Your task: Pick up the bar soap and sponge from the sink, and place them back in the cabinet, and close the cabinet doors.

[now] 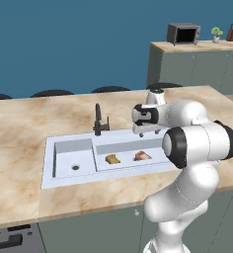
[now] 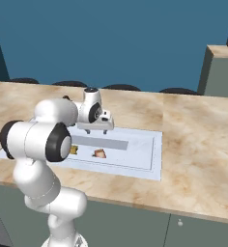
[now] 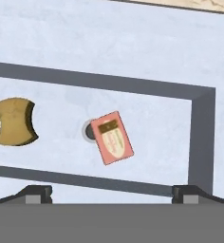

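Note:
The sink (image 1: pixel 64 147) is set in the marble counter. In its longer basin lie the mustard sponge (image 1: pixel 112 159) and, to its right, the pinkish bar soap (image 1: pixel 142 156). My gripper (image 1: pixel 148 131) hangs above that basin, pointing down over the soap, open and holding nothing. From the right base view the gripper (image 2: pixel 97 127) is above the soap (image 2: pixel 100 153), and my arm partly covers the sponge (image 2: pixel 73 150). In the hand view the soap (image 3: pixel 114 137) lies tilted beside the drain (image 3: pixel 89 130), with the sponge (image 3: pixel 15 121) at the left and the gripper (image 3: pixel 112 192) below them. The cabinet and cabinet doors are below the counter.
A thin black faucet (image 1: pixel 98 121) stands at the sink's far rim. Dark stool tops (image 1: pixel 110 89) line the counter's far edge. A separate back counter (image 1: pixel 197 64) carries a microwave (image 1: pixel 183 33) and a small plant (image 1: pixel 216 33). The basin's grey wall (image 3: pixel 201 137) is close to the soap.

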Motion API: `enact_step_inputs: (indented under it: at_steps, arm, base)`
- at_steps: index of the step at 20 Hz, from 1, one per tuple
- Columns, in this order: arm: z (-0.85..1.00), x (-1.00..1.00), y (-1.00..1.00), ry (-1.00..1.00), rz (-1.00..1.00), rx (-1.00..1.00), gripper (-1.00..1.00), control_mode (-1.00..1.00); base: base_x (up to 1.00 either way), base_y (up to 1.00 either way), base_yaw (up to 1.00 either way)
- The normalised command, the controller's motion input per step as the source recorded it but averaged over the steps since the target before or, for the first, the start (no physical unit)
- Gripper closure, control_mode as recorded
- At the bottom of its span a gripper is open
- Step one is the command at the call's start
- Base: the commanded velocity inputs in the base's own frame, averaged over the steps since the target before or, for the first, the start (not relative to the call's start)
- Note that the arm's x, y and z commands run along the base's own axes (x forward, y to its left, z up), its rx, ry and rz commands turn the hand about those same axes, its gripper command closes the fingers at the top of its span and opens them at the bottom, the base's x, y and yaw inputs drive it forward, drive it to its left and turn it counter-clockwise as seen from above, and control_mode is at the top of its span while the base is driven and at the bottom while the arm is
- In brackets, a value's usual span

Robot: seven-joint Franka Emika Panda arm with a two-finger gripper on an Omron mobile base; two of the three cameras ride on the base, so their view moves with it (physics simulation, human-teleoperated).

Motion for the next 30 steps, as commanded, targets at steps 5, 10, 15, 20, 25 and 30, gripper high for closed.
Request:
enact_step_inputs:
  at_steps: [5, 10, 15, 20, 25, 30]
  arm:
    - [-0.15, 0.08, 0.0, 0.0, 0.0, 0.0, -1.0, -1.0]
    - [-0.19, 0.1, 0.0, 0.0, 0.0, 0.0, -1.0, -1.0]
    - [-0.13, 0.04, 0.0, 0.0, 0.0, 0.0, -1.0, -1.0]
    - [-0.11, 0.0, 0.0, 0.0, 0.0, 0.0, -1.0, -1.0]
    - [-0.14, 0.0, 0.0, 0.0, 0.0, 0.0, -1.0, -1.0]
    - [-0.1, 0.0, 0.0, 0.0, 0.0, 0.0, -1.0, -1.0]
  base:
    - [0.0, 0.0, 0.0]
    - [0.0, 0.0, 0.0]
    - [0.0, 0.0, 0.0]
    - [0.0, 0.0, 0.0]
    - [0.0, 0.0, 0.0]
    - [0.0, 0.0, 0.0]
